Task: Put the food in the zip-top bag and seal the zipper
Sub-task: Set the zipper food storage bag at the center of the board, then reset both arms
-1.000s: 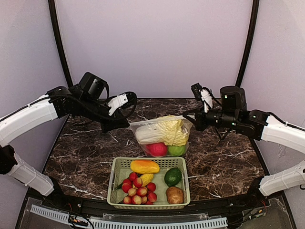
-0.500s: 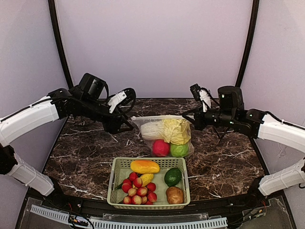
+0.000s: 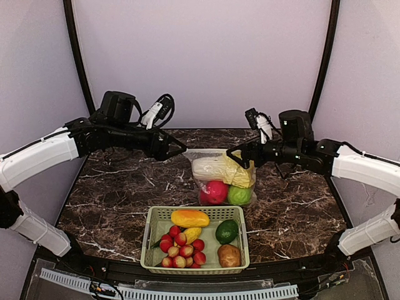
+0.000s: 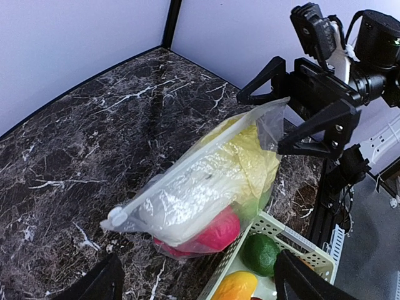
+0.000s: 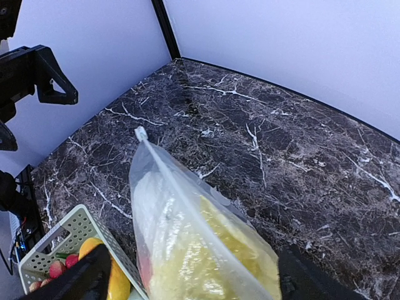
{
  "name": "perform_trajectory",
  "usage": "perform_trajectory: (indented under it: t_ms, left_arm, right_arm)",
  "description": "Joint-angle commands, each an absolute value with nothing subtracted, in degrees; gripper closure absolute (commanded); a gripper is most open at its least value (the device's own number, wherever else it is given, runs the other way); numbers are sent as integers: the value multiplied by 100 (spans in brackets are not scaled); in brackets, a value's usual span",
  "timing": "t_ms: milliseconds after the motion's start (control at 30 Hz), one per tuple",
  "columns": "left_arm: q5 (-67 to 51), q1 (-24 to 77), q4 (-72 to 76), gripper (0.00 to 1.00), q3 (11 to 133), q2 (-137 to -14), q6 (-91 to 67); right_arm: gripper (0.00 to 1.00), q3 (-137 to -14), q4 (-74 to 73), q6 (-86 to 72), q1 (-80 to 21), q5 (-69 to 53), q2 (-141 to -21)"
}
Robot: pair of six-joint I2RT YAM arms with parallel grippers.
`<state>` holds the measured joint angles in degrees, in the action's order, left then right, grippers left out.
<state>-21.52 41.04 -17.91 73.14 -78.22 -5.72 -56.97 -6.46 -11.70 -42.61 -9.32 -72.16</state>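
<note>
1. The left claw [image 3: 178, 150] is wide open and holds nothing. In its wrist view both fingers stand far apart at the bottom edge.
2. The right claw [image 3: 234, 155] is also spread wide. One upper corner of the bag sits between its jaws, and they are not closed on it.
3. The clear plastic zip-top bag stands on the dark marbled tabletop [image 3: 106, 200] between the two claws, its other upper corner just ahead of the left claw.
4. Its thin clear zipper strip [image 5: 180, 178] runs in a straight line along the top edge from one claw toward the other. I cannot tell whether it is pressed shut all along.
5. Inside the bag, below the claws, a pale yellow-green napa cabbage [image 3: 215, 167] lies on top. A magenta-pink round fruit [image 3: 214, 192] and a green apple [image 3: 239, 195] sit side by side beneath it.
6. A pale green slotted plastic basket [image 3: 194, 209] of other toy produce sits just beside the bag, on the side away from both claws and toward the arm bases.
</note>
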Motion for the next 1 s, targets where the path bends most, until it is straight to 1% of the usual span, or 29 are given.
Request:
perform_trajectory:
  t_ms: [0,200,300,433,633,833,967]
  left_arm:
    - [-1750,4044,-1965,17,7276,-7697,-1048]
    - [-1529,3951,-1852,15,7000,-7527,-1250]
    - [-1482,3753,-1841,14,6856,-7474,-1380]
    - [-1412,3452,-1818,14,6589,-7296,-1506]
    - [-1266,3082,-1790,11,6022,-6869,-1584]
    - [-1135,2264,-1898,10,5418,-6442,-1583]
    - [-1052,1426,-1906,7,5024,-6016,-1588]
  right_arm:
    - [1,-5968,-627,-1245,-4254,-874,-7299]
    - [1,-6215,-862,-1212,-4241,-505,-7251]
    - [1,-6380,-1120,-1204,-4155,-201,-7198]
    - [2,-6356,-1310,-1319,-3820,-78,-7000]
    - [1,-5917,-1342,-1632,-3237,-267,-6625]
    - [1,-5432,-1463,-1859,-2371,-685,-6242]
    - [1,-5186,-1598,-1883,-1776,-856,-5930]
